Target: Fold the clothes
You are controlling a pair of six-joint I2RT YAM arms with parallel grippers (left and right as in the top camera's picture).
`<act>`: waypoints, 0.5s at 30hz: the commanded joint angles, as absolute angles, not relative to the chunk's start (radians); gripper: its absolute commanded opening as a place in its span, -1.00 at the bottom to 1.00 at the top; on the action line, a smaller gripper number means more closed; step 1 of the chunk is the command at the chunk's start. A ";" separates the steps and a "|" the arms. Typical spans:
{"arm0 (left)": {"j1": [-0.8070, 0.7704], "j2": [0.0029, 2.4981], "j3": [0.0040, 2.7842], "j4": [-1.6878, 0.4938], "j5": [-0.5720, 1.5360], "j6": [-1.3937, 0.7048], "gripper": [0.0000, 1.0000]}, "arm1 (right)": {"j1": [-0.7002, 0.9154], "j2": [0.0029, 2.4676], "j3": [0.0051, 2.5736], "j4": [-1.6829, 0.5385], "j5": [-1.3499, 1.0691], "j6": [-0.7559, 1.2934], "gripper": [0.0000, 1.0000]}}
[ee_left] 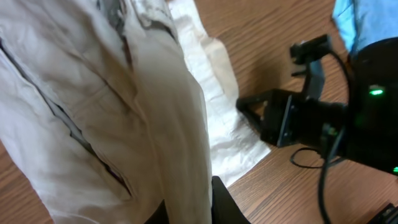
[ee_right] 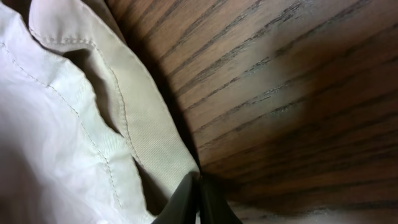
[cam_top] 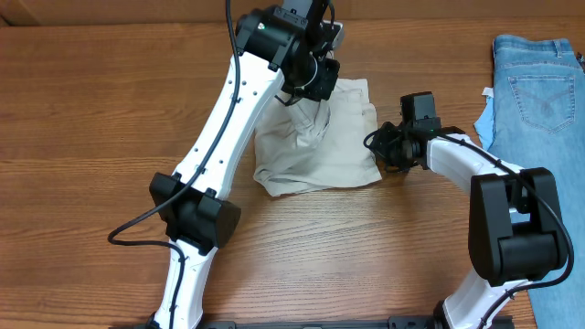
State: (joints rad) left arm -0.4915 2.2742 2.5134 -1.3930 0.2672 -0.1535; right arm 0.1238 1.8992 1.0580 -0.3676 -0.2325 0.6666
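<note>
The beige khaki trousers (cam_top: 320, 151) lie bunched and partly folded on the wooden table, mid-back. My left gripper (cam_top: 313, 84) is shut on a fold of them and lifts it into a peak above the pile. In the left wrist view the cloth (ee_left: 124, 112) hangs between the fingers (ee_left: 189, 208). My right gripper (cam_top: 384, 146) is at the trousers' right edge, low on the table. In the right wrist view its fingers (ee_right: 199, 194) are pinched together on the hem of the trousers (ee_right: 130, 124).
Light-blue denim jeans (cam_top: 539, 82) lie at the table's right edge, also showing in the left wrist view (ee_left: 367, 18). Bare wooden table (cam_top: 91, 137) spreads left and front. The right arm (ee_left: 311, 118) sits close beside the trousers.
</note>
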 commanded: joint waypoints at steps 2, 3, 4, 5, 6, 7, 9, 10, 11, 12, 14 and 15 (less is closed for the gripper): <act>-0.499 2.269 2.451 -1.362 0.308 -0.138 -0.81 | 0.122 1.919 1.054 -0.363 -0.249 0.679 -0.87; -0.499 2.269 2.435 -1.352 0.308 -0.138 -0.80 | 0.122 1.919 1.054 -0.364 -0.249 0.682 -0.87; -0.499 2.269 2.423 -1.343 0.308 -0.138 -0.80 | 0.122 1.919 1.054 -0.364 -0.249 0.682 -0.88; -0.499 2.269 2.413 -1.334 0.308 -0.138 -0.80 | 0.122 1.919 1.054 -0.364 -0.249 0.682 -0.88; -0.499 2.269 2.403 -1.325 0.308 -0.138 -0.80 | 0.122 1.919 1.054 -0.364 -0.249 0.682 -0.88; -0.499 2.269 2.398 -1.319 0.308 -0.138 -0.80 | 0.122 1.919 1.054 -0.363 -0.249 0.682 -0.88; -0.499 2.269 2.393 -1.308 0.310 -0.138 -0.78 | 0.122 1.919 1.054 -0.363 -0.248 0.682 -0.88; -0.499 2.269 2.392 -1.302 0.311 -0.138 -0.78 | 0.122 1.919 1.054 -0.363 -0.248 0.682 -0.88; -0.499 2.269 2.391 -1.295 0.312 -0.138 -0.75 | 0.122 1.919 1.054 -0.363 -0.249 0.682 -0.88; -0.499 2.269 2.391 -1.289 0.312 -0.138 -0.73 | 0.122 1.919 1.054 -0.363 -0.249 0.682 -0.88; -0.499 2.269 2.391 -1.281 0.312 -0.138 -0.69 | 0.122 1.919 1.054 -0.363 -0.248 0.682 -0.88; -0.500 2.269 2.391 -1.277 0.313 -0.139 -0.66 | 0.122 1.919 1.054 -0.363 -0.249 0.682 -0.88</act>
State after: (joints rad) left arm -0.4911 2.2745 2.3920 -1.2861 0.2821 -0.1513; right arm 0.1238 1.8992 1.0580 -0.3672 -0.2329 0.6769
